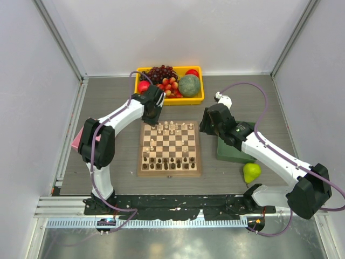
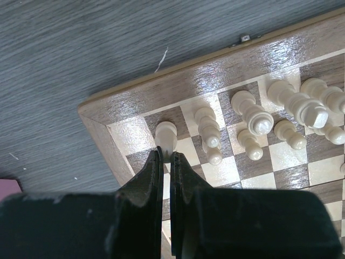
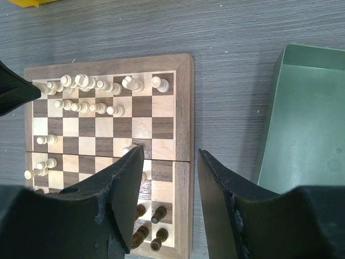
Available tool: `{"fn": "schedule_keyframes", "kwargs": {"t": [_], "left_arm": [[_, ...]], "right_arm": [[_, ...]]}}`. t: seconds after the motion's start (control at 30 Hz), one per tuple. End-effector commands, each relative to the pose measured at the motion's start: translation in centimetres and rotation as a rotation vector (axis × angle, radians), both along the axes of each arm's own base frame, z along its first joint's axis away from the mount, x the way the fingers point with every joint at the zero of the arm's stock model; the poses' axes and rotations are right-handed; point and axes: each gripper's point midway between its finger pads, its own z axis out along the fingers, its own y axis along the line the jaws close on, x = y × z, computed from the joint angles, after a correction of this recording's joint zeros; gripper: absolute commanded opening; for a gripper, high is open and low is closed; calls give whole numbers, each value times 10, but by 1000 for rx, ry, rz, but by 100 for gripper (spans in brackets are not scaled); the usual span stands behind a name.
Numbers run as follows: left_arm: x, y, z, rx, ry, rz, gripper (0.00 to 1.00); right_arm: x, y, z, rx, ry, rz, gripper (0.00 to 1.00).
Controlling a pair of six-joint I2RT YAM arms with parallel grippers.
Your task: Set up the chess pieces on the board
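Note:
The board (image 1: 170, 172) lies in the middle of the table. Cream chess pieces (image 1: 172, 128) fill its far rows and dark ones (image 1: 170, 162) its near rows, with a few cream pieces loose on the left squares. My left gripper (image 2: 167, 154) is shut on the upper part of a cream piece (image 2: 166, 134) that stands upright on the far left corner square. My right gripper (image 3: 170, 154) hangs open above the board's right edge (image 3: 183, 108) with nothing between its fingers. Dark pieces (image 3: 156, 216) show below it.
A yellow tray (image 1: 141, 70) of fruit stands behind the board. A green tray (image 1: 229, 151) lies right of the board under the right arm, with a pear (image 1: 251, 171) in front of it. A pink tray (image 1: 78, 139) sits at the left by the left arm.

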Motion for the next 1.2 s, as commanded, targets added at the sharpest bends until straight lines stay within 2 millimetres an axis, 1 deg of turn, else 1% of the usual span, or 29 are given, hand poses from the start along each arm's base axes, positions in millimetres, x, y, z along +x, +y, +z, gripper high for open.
{"fn": "schedule_keyframes", "kwargs": {"t": [0.0,0.13,0.3,0.37,0.43,0.57,0.7,0.87,1.1,1.17], "left_arm": [[12,-7,5,-42,-32,12,0],[9,-7,2,-46,-22,10,0],[7,-6,-2,-46,-13,18,5],[5,-7,-4,-53,-7,15,11],[4,-7,-5,-53,-3,16,12],[4,-5,-2,-59,-11,25,22],[5,-2,2,-57,-23,38,29],[6,8,12,-41,-42,63,36],[8,15,33,-48,-97,82,47],[8,20,39,-40,-115,94,49]], "right_arm": [[7,5,12,35,-39,-4,50],[7,5,12,34,-40,-6,50],[8,4,12,36,-39,-9,50],[7,4,12,35,-38,-8,50],[8,5,12,34,-38,-7,51],[7,5,12,32,-38,-4,50],[6,3,14,34,-46,-7,50],[7,3,20,40,-60,-7,51],[7,3,21,40,-59,-5,52],[6,2,21,38,-59,-6,54]]}}
